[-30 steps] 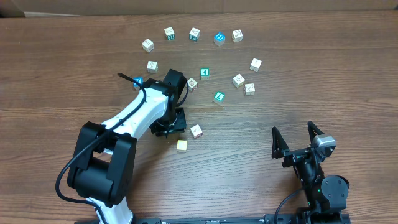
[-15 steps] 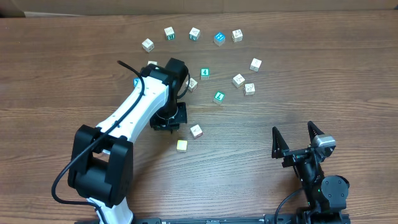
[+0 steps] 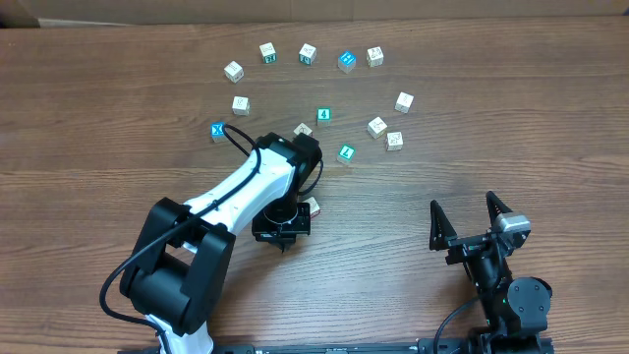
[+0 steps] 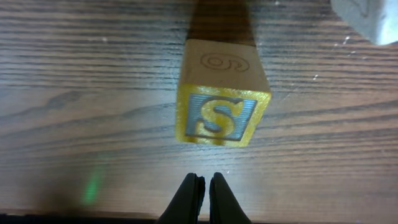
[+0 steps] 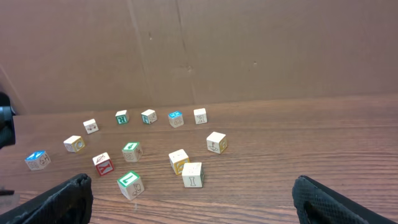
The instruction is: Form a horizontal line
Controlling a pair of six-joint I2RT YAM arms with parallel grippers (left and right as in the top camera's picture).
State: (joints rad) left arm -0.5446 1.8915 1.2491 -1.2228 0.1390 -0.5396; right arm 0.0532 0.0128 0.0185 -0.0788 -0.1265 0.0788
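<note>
the left pincer (image 3: pixel 282 226), tips together and empty, has swung down from the cube cluster (image 3: pixel 376 125) and now hides the yellow cube (image 4: pixel 221 93) overhead. the left wrist view shows that cube on the bench (image 4: pixel 74 74) just ahead of the tips, untouched. the right pincer (image 3: pixel 470 218) is held up, spread apart.

The pale yellow cube (image 4: pixel 221 93) sits flat on the tabletop (image 4: pixel 74 74), with an S in a grey panel on top and a spiral on its side face. A whitish cube (image 3: pixel 312 206) with a reddish mark lies near it, not touching.
</note>
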